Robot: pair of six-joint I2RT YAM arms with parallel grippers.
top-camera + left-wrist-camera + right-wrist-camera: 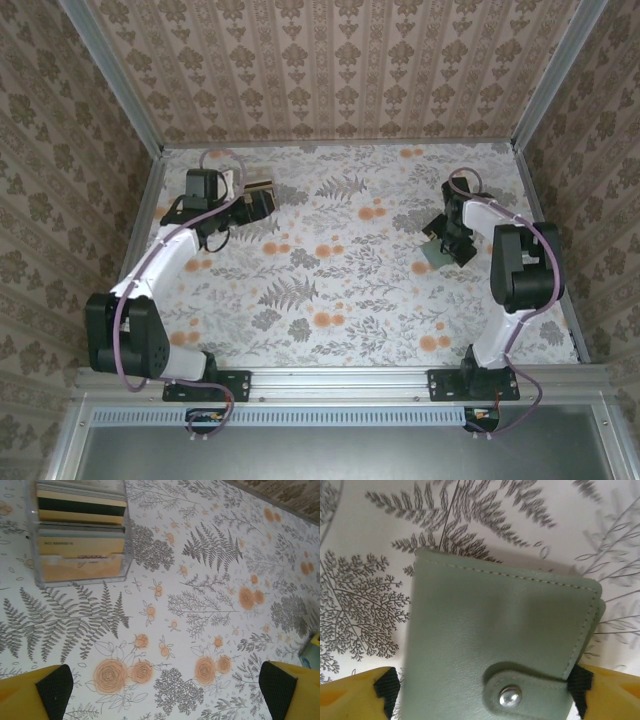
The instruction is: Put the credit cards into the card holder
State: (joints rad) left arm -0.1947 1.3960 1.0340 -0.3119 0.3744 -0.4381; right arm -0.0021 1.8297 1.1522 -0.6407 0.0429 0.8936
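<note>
The muted-green stitched folding card holder (495,630), snapped shut by its tab (530,690), is lying flat on the floral desk (360,540) between the black pads (387,687) of your right hand (482,692); whether they are gripping it I cannot tell. Your left hand (165,690) is gaping wide, empty, the tan credit cards (80,545) sitting in a clear plastic stand (127,555) ahead-left of it. Squeezing edge-on, you are risking buckling or skidding it.

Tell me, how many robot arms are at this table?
2. The left arm reaches to the far left, toward the clear stand of cards. The right arm bends over the green wallet on the right. None looks hidden.
</note>
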